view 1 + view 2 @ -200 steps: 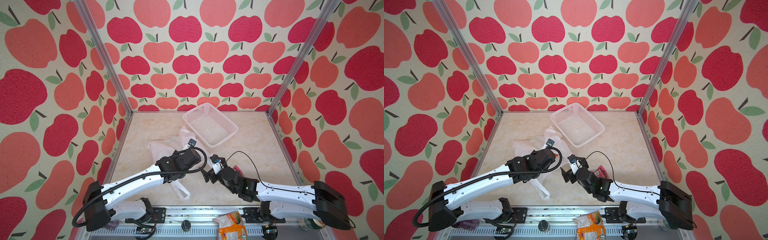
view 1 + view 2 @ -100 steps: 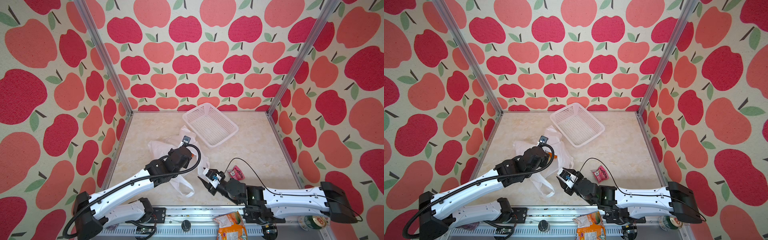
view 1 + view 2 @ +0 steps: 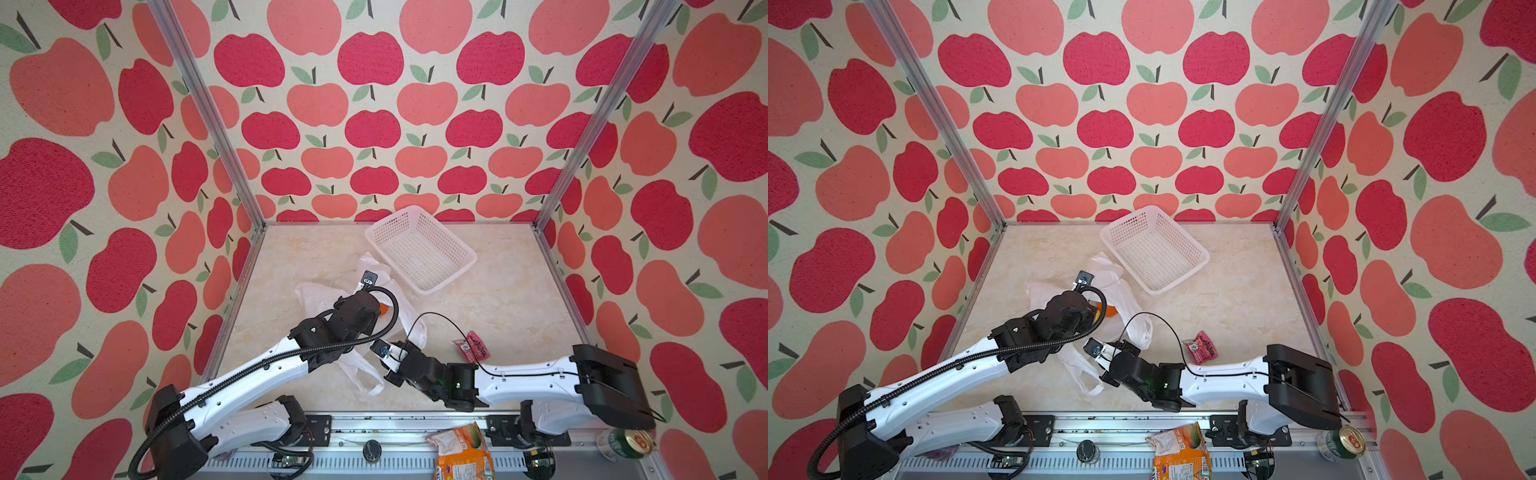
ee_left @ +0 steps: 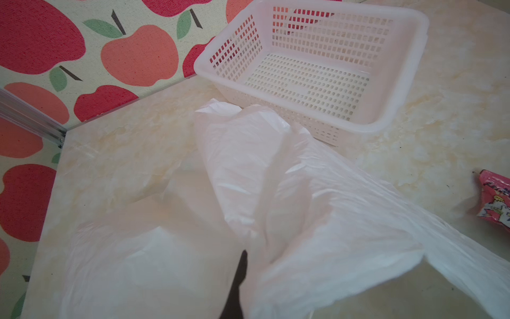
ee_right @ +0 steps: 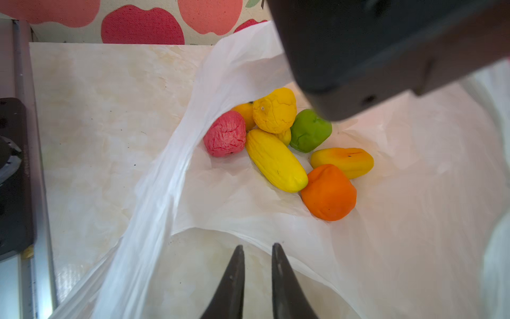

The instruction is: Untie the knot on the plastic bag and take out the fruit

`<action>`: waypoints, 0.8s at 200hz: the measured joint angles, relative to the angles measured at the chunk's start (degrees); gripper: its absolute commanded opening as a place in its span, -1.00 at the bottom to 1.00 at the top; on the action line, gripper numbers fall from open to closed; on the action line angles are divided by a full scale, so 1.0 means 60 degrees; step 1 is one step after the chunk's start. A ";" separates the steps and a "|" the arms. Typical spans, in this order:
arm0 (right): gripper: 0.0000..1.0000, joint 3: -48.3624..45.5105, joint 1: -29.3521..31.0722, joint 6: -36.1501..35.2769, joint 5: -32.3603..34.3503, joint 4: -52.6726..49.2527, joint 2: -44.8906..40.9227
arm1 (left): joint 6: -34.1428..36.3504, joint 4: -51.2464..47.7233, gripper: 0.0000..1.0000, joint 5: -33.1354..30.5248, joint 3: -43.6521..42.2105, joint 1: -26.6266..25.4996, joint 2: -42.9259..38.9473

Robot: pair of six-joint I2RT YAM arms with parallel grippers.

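I have the left gripper [image 4: 239, 276] clamped shut on a fold of the plastic bag [image 3: 318, 293]. I judge that grip is there to hold the upper lip up like a tent flap. The right wrist view shows why it matters: with that lip raised, the mouth gapes toward the near edge and the fruit [image 5: 276, 160] lies in plain sight on the bag's lower layer. There is a pink piece, a green one, an orange one and several yellow ones, huddled and touching.

The bag sits left of centre on the table [image 3: 498, 299], just near and left of the white perforated basket [image 3: 449, 280], which stands empty at the far side. I can find no knot in any view, so I judge the untying done and the removal not yet begun.

The right gripper [image 5: 258, 265] sits low at the bag's near lip, aimed straight into the opening. Its jaws stand almost together with a thin gap between them, and nothing I can see is in that gap. The fruit is beyond the tips, apart from them.

To take a piece I would need wider jaws and a reach further in. The orange piece [image 5: 328, 192] is nearest. The hazard I see is pinching loose film along with it.
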 measured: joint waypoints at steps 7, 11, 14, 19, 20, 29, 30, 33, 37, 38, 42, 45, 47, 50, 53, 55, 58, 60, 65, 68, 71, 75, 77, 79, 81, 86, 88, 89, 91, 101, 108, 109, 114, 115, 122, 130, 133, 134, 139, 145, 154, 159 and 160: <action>-0.62 0.0087 -0.0117 0.0095 -0.0004 0.0004 0.0175 | 0.0004 0.0000 -1.00 0.0011 -0.0004 0.0000 -0.0036; -0.62 0.0102 -0.0160 0.0102 -0.0025 0.0066 0.0229 | -0.0004 0.0022 -1.00 -0.0029 -0.0015 0.0004 -0.0047; -0.62 0.0131 -0.0178 0.0138 -0.0044 0.0087 0.0270 | -0.0004 0.0029 -1.00 -0.0033 -0.0018 0.0029 -0.0047; -0.61 0.0175 -0.0193 0.0204 -0.0058 0.0091 0.0310 | -0.0004 0.0033 -1.00 -0.0036 -0.0036 0.0069 -0.0044; -0.61 0.0186 -0.0204 0.0219 -0.0062 0.0098 0.0321 | -0.0004 0.0036 -1.00 -0.0040 -0.0040 0.0080 -0.0044; -0.61 0.0204 -0.0244 0.0273 -0.0095 0.0157 0.0368 | -0.0004 0.0062 -1.00 -0.0091 -0.0058 0.0106 -0.0047; -0.61 0.0204 -0.0248 0.0280 -0.0106 0.0164 0.0372 | -0.0004 0.0062 -1.00 -0.0091 -0.0058 0.0109 -0.0047; -0.61 0.0208 -0.0255 0.0306 -0.0113 0.0182 0.0382 | -0.0004 0.0069 -1.00 -0.0098 -0.0058 0.0113 -0.0044; -0.61 0.0208 -0.0273 0.0335 -0.0124 0.0200 0.0386 | -0.0004 0.0069 -1.00 -0.0135 -0.0058 0.0120 -0.0040; -0.61 0.0208 -0.0277 0.0339 -0.0124 0.0204 0.0386 | -0.0004 0.0069 -1.00 -0.0142 -0.0058 0.0124 -0.0040; -0.61 0.0208 -0.0295 0.0379 -0.0117 0.0229 0.0390 | 0.0000 0.0069 -1.00 -0.0153 -0.0058 0.0127 -0.0036; -0.61 0.0208 -0.0302 0.0415 -0.0102 0.0244 0.0390 | -0.0004 0.0066 -1.00 -0.0178 -0.0058 0.0131 -0.0036; -0.61 0.0208 -0.0317 0.0437 -0.0095 0.0251 0.0390 | -0.0004 0.0066 -1.00 -0.0189 -0.0058 0.0138 -0.0036; -0.61 0.0208 -0.0339 0.0484 -0.0073 0.0255 0.0393 | 0.0000 0.0066 -1.00 -0.0219 -0.0058 0.0146 -0.0036; -0.61 0.0204 -0.0372 0.0532 -0.0047 0.0259 0.0393 | 0.0000 0.0066 -1.00 -0.0237 -0.0058 0.0146 -0.0036; -0.61 0.0200 -0.0401 0.0565 -0.0033 0.0255 0.0393 | 0.0000 0.0066 -1.00 -0.0255 -0.0058 0.0146 -0.0036; -0.60 0.0200 -0.0430 0.0597 -0.0022 0.0259 0.0393 | 0.0000 0.0066 -1.00 -0.0291 -0.0058 0.0153 -0.0036; -0.60 0.0197 -0.0459 0.0627 0.0004 0.0255 0.0393 | 0.0000 0.0066 -1.00 -0.0306 -0.0058 0.0153 -0.0033; -0.60 0.0186 -0.0517 0.0670 0.0036 0.0270 0.0393 | 0.0000 0.0066 -1.00 -0.0335 -0.0058 0.0164 -0.0029; -0.60 0.0178 -0.0550 0.0721 0.0044 0.0273 0.0393 | 0.0000 0.0066 -1.00 -0.0364 -0.0058 0.0178 -0.0018; -0.60 0.0171 -0.0579 0.0743 0.0055 0.0277 0.0393 | 0.0000 0.0066 -1.00 -0.0382 -0.0058 0.0182 -0.0011; -0.60 0.0149 -0.0619 0.0798 0.0069 0.0306 0.0393 | 0.0000 0.0066 -1.00 -0.0397 -0.0058 0.0189 -0.0004; -0.59 0.0138 -0.0637 0.0816 0.0069 0.0324 0.0393 | 0.0000 0.0066 -1.00 -0.0401 -0.0058 0.0189 0.0000; -0.59 0.0124 -0.0652 0.0849 0.0073 0.0331 0.0393 | 0.0000 0.0066 -1.00 -0.0408 -0.0058 0.0197 0.0007; -0.59 0.0109 -0.0670 0.0885 0.0080 0.0342 0.0393 | 0.0000 0.0066 -1.00 -0.0397 -0.0058 0.0197 0.0011; -0.59 0.0084 -0.0725 0.0947 0.0109 0.0335 0.0393 | -0.0004 0.0066 -1.00 -0.0368 -0.0058 0.0189 0.0018; -0.59 0.0069 -0.0754 0.0973 0.0109 0.0342 0.0393 | 0.0000 0.0062 -1.00 -0.0339 -0.0058 0.0178 0.0025; -0.59 0.0062 -0.0769 0.0984 0.0109 0.0342 0.0393 | 0.0000 0.0066 -1.00 -0.0335 -0.0058 0.0175 0.0025; -0.59 0.0044 -0.0805 0.1009 0.0109 0.0342 0.0393 | 0.0000 0.0066 -1.00 -0.0313 -0.0058 0.0164 0.0029; -0.58 -0.0058 -0.0969 0.1115 0.0157 0.0335 0.0393 | 0.0000 0.0066 -1.00 -0.0244 -0.0058 0.0091 0.0066; -0.58 -0.0120 -0.1064 0.1173 0.0186 0.0331 0.0393 | 0.0000 0.0062 -1.00 -0.0200 -0.0058 0.0058 0.0102; -0.58 -0.0127 -0.1071 0.1173 0.0186 0.0335 0.0393 | 0.0000 0.0062 -1.00 -0.0197 -0.0058 0.0055 0.0106; -0.57 -0.0160 -0.1126 0.1213 0.0211 0.0328 0.0393 | 0.0000 0.0066 -1.00 -0.0182 -0.0058 0.0051 0.0127; -0.57 -0.0168 -0.1133 0.1217 0.0219 0.0328 0.0393 | 0.0000 0.0066 -1.00 -0.0178 -0.0058 0.0051 0.0127; -0.57 -0.0197 -0.1184 0.1271 0.0237 0.0328 0.0393 | 0.0000 0.0058 -1.00 -0.0153 -0.0058 0.0051 0.0142; -0.56 -0.0208 -0.1206 0.1290 0.0251 0.0335 0.0393 | 0.0000 0.0062 -1.00 -0.0131 -0.0058 0.0051 0.0153; -0.56 -0.0211 -0.1209 0.1308 0.0255 0.0335 0.0393 | 0.0000 0.0062 -1.00 -0.0131 -0.0058 0.0051 0.0153; -0.56 -0.0211 -0.1209 0.1308 0.0255 0.0339 0.0393 | 0.0000 0.0062 -1.00 -0.0131 -0.0058 0.0051 0.0153; -0.55 -0.0219 -0.1228 0.1315 0.0251 0.0350 0.0393 | 0.0000 0.0058 -1.00 -0.0131 -0.0058 0.0051 0.0153; -0.55 -0.0237 -0.1239 0.1315 0.0248 0.0364 0.0393 | 0.0000 0.0062 -1.00 -0.0127 -0.0058 0.0051 0.0160; -0.55 -0.0255 -0.1260 0.1315 0.0244 0.0364 0.0393 | 0.0000 0.0058 -1.00 -0.0127 -0.0058 0.0051 0.0168; -0.55 -0.0270 -0.1275 0.1315 0.0240 0.0368 0.0393 | 0.0000 0.0062 -1.00 -0.0127 -0.0058 0.0051 0.0168; -0.55 -0.0270 -0.1279 0.1311 0.0240 0.0364 0.0393 | 0.0000 0.0062 -1.00 -0.0127 -0.0058 0.0051 0.0171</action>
